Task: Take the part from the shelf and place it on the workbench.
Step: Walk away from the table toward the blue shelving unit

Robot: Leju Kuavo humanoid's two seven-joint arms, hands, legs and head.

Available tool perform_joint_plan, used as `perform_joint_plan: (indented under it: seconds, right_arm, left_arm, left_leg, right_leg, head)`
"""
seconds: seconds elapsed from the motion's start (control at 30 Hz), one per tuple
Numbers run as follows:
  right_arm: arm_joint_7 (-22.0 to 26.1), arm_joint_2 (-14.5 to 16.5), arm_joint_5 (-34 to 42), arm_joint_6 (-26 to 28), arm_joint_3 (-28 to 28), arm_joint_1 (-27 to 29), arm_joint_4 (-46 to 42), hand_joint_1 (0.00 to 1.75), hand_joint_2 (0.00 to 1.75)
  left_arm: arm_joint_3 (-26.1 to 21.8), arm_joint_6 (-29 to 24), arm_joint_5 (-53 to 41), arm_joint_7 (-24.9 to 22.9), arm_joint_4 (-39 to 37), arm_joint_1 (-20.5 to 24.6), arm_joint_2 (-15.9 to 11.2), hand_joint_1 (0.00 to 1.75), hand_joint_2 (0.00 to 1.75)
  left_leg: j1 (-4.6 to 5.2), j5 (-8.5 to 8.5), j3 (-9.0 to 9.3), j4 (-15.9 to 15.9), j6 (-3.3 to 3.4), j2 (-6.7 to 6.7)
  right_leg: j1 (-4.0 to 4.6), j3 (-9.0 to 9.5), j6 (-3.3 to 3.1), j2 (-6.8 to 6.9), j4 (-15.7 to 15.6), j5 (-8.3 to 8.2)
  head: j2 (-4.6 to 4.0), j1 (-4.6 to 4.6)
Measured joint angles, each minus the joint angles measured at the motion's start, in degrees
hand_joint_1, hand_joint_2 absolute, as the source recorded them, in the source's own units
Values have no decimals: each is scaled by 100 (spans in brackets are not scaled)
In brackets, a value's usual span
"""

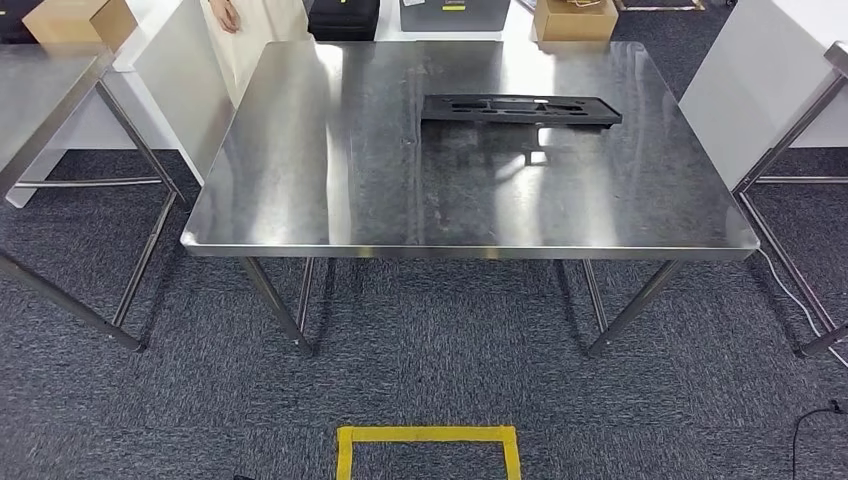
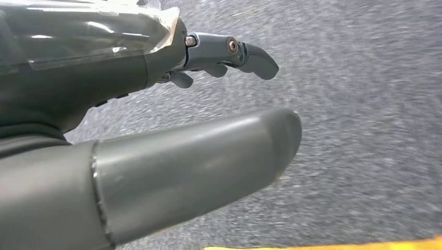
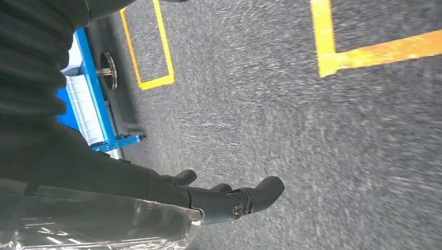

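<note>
While hands hang empty: part (image 1: pixel 520 108) lies on workbench (image 1: pixel 300 200), far right of centre.
Left hand (image 2: pixel 219 57): released, holds nothing.
Right hand (image 3: pixel 229 200): released, holds nothing.
Remaining: apparently nothing.

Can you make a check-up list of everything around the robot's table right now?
Surface: steel workbench, shiny, scuffed.
Job's things: black part lies flat on the workbench's far side.
Clutter: nothing else seen on the workbench.
Hands: left hand and right hand hang over the carpet, holding nothing, fingers apart.
Cables: a black cable on the floor at the right; a pale cable runs under the right-hand table.
Surroundings: grey carpet with yellow tape squares; cardboard boxes beyond the workbench; a person's hand at the far left; a blue cart near the right arm.
</note>
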State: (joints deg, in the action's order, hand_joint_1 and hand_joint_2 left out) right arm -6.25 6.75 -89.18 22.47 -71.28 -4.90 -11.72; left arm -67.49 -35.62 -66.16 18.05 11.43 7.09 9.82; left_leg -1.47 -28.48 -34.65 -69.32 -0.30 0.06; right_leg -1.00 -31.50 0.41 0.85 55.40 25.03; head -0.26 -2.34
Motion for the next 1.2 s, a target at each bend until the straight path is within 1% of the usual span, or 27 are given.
perform_joint_plan:
  seconds: [0.07,0.1,0.13,0.2,0.23,0.27,0.33,0.37,0.4,0.47,0.5,0.53,0.6,0.63,0.67,0.7,0.73,0.77,0.83,0.87,0.9,0.97,1.0,1.03,1.1,1.13,1.2]
  right_arm:
    - [0,4,1,0,1,0,0,0,175]
    - [0,7,1,-1,2,-4,0,0,175]
    - [1,8,2,-2,3,-6,0,0,175]
    - [7,8,2,-2,4,-2,0,0,175]
    - [11,5,2,-2,4,3,0,0,175]
    - [15,5,2,-2,4,11,1,0,175]
    - [19,7,-2,-3,4,18,2,0,175]
    - [19,8,-5,-3,4,21,2,0,175]
    - [20,5,-10,-4,6,22,2,0,175]
    - [20,-8,-23,-9,10,20,2,0,175]
    - [20,-16,-28,-14,14,16,2,0,175]
    - [20,-24,-32,-25,21,9,2,0,175]
    - [20,-37,-35,-50,39,-13,2,0,175]
    - [20,-40,-34,-62,46,-21,2,0,175]
    - [15,-41,-34,-70,49,-18,2,0,175]
    - [6,-39,-32,-76,49,-15,3,0,175]
    - [-6,-38,-30,-79,49,-9,3,0,175]
    - [-19,-36,-25,-81,49,-1,3,0,175]
    - [-31,-32,-13,-80,49,11,2,0,175]
    - [-33,-29,-3,-79,48,18,2,0,175]
    - [-33,-27,7,-79,48,22,2,0,175]
    - [-33,-22,26,-79,48,23,3,0,175]
    - [-33,-17,31,-79,48,24,3,0,175]
    - [-33,-13,33,-78,48,24,3,0,175]
    - [-33,-1,35,-73,48,19,2,0,175]
    - [-33,3,35,-69,48,15,2,0,175]
    - [-33,7,36,-66,48,16,2,0,175]
  left_arm:
    - [3,-3,-7,2,1,21,-1,0,0]
    - [4,-5,-11,3,1,31,-1,0,0]
    - [5,-8,-14,4,1,36,-1,0,0]
    - [2,-16,-10,3,-1,35,5,0,0]
    - [1,-19,-7,2,-1,35,9,0,0]
    - [-1,-25,-3,2,-1,34,11,0,0]
    - [-3,-36,3,5,1,29,8,0,0]
    - [-4,-40,7,8,1,26,6,0,0]
    - [-4,-43,10,10,0,23,6,0,0]
    - [-3,-43,12,12,-1,22,15,0,0]
    - [-2,-44,13,11,-2,22,22,0,0]
    - [-1,-48,10,5,-2,22,30,0,0]
    - [3,-67,-4,-8,-2,24,41,0,0]
    - [4,-81,-17,-14,-1,24,45,0,0]
    - [4,-93,-30,-18,-1,18,48,0,0]
    - [4,-105,-40,-22,-1,9,48,0,0]
    - [5,-114,-48,-27,-1,0,48,0,0]
    - [8,-119,-51,-35,-2,-12,49,0,0]
    - [15,-123,-58,-47,-3,-20,53,0,0]
    - [19,-122,-61,-50,-4,-22,54,0,0]
    - [22,-122,-66,-50,-4,-21,54,0,0]
    - [31,-120,-74,-50,-4,-18,53,0,0]
    - [37,-118,-80,-50,-4,-15,52,0,0]
    - [45,-116,-86,-50,-4,-7,52,0,0]
    - [60,-114,-99,-50,-3,15,53,0,0]
    - [66,-113,-104,-50,-3,24,54,0,0]
    - [69,-113,-108,-50,-4,27,60,0,0]
  left_leg:
    - [8,-92,598,797,37,-21]
    - [24,-191,767,1075,70,-31]
    - [50,-248,826,1216,109,-37]
    - [68,-152,711,1258,220,-10]
    - [70,-82,648,1273,277,7]
    - [64,7,557,1293,335,27]
    - [70,172,370,1295,398,50]
    - [74,266,266,1293,410,62]
    - [78,355,165,1289,404,72]
    - [79,531,-37,1279,375,82]
    - [79,618,-140,1275,354,82]
    - [86,700,-221,1268,327,79]
    - [103,862,-319,1272,260,79]
    - [107,941,-339,1292,223,84]
    - [102,1028,-358,1322,184,89]
    - [85,1069,-389,1344,148,84]
    - [68,966,-440,1298,114,73]
    - [53,732,-507,1155,83,59]
    - [33,6,-651,521,34,31]
    - [28,-249,-698,119,11,22]
    - [25,-340,-702,-230,-8,14]
    - [9,-121,-499,-469,-27,7]
    - [-3,28,-249,-285,-29,7]
    - [-13,56,79,71,-28,0]
    - [4,-141,673,885,14,-26]
    - [30,-255,813,1135,57,-40]
    - [64,-240,790,1288,185,-33]
  right_leg:
    - [12,-175,78,3,119,-70]
    - [20,-220,121,10,150,-113]
    - [25,-250,163,17,154,-164]
    - [41,-298,239,14,158,-228]
    - [46,-341,247,3,207,-171]
    - [49,-426,219,-13,385,24]
    - [23,-627,132,-36,1051,598]
    - [13,-699,127,-43,1446,830]
    - [6,-688,172,-47,1716,901]
    - [-5,-411,318,-51,1734,709]
    - [-9,-128,369,-52,1449,581]
    - [-6,243,374,-53,1001,535]
    - [32,850,302,-61,70,661]
    - [58,983,251,-66,-191,732]
    - [72,971,206,-69,-287,737]
    - [37,902,155,-65,-261,679]
    - [15,825,92,-54,-252,605]
    - [-14,739,24,-40,-252,517]
    - [-17,552,-65,-11,-247,345]
    - [-8,460,-79,-4,-238,264]
    - [0,363,-72,2,-220,186]
    - [0,148,-34,7,-138,56]
    - [-7,34,-4,6,-75,8]
    - [-11,-72,31,5,-4,-28]
    - [-3,-224,118,7,116,-100]
    - [5,-263,162,12,140,-148]
    - [24,-318,251,17,130,-259]
  head:
    - [0,-6]
    - [0,-13]
    - [0,-18]
    - [0,-23]
    - [0,-22]
    - [0,-39]
    - [0,-78]
    - [0,-101]
    - [0,-109]
    - [0,-123]
    - [0,-130]
    - [0,-138]
    - [0,-148]
    - [0,-149]
    - [0,-147]
    - [0,-138]
    - [0,-125]
    - [0,-101]
    - [0,-43]
    - [0,-20]
    - [0,2]
    - [0,48]
    - [0,71]
    - [0,86]
    - [0,93]
    - [0,87]
    - [-1,67]
